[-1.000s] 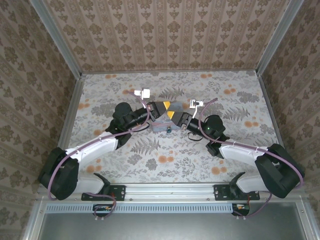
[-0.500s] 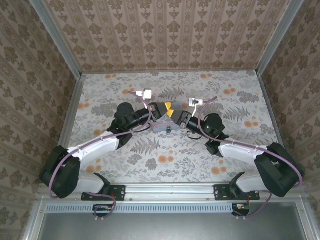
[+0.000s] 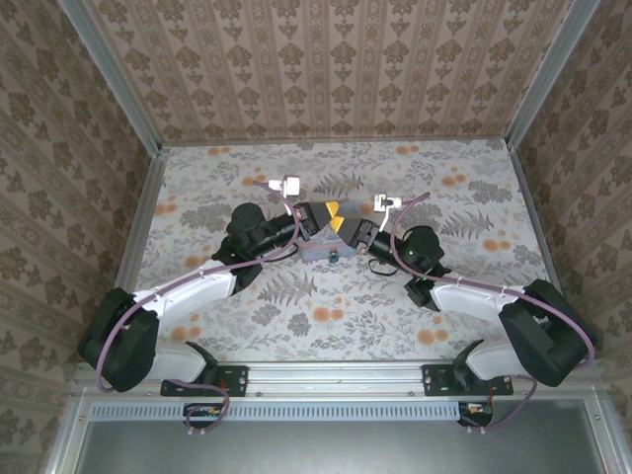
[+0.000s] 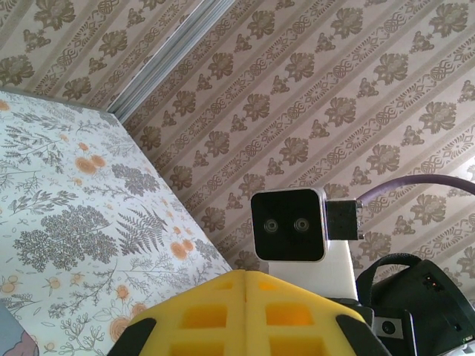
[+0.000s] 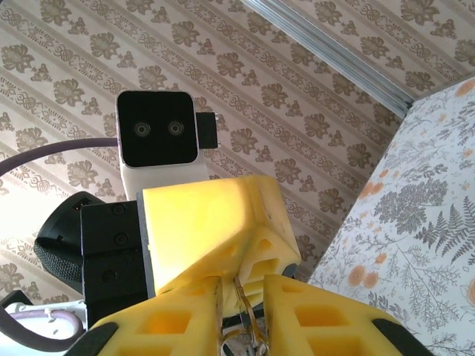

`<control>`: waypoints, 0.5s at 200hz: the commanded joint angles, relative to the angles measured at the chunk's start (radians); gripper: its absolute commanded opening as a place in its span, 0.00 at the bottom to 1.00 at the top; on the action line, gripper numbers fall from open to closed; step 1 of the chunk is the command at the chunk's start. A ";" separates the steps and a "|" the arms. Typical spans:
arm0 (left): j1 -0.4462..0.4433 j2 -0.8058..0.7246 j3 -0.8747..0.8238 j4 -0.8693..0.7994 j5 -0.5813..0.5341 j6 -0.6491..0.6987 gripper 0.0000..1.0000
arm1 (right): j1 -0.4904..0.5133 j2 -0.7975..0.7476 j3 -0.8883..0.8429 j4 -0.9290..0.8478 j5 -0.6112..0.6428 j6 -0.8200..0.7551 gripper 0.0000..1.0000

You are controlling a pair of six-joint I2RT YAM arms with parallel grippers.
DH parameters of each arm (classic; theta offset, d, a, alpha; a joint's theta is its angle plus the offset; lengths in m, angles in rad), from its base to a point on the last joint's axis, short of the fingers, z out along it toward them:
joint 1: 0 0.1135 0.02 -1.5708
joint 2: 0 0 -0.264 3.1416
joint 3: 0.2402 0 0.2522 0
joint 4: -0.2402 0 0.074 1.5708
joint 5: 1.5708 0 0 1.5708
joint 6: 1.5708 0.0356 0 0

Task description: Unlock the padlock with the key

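The left gripper (image 4: 245,289), its yellow fingers pressed together, faced the right gripper (image 5: 243,297), which was part open around a thin silver metal key (image 5: 248,317) near the tiny dark bluish padlock (image 3: 334,256).

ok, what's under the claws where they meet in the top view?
A grey-blue tin lies under the left claw and right claw, with the small dark padlock at its near edge. The claws cover most of the tin's top; the shackle can't be made out.
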 commanded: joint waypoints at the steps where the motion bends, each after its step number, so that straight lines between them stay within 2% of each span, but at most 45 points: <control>1: -0.007 -0.002 0.016 0.038 -0.019 0.016 0.00 | 0.010 0.016 -0.020 0.055 0.012 0.006 0.27; 34: -0.008 -0.003 0.013 0.042 -0.024 0.014 0.00 | 0.012 0.021 -0.034 0.069 0.025 0.011 0.28; 70: -0.011 -0.003 0.011 0.044 -0.027 0.014 0.00 | 0.011 0.021 -0.039 0.081 0.040 0.018 0.23; 100: -0.016 -0.003 0.000 0.054 -0.033 0.012 0.00 | 0.011 0.021 -0.033 0.101 0.059 0.031 0.23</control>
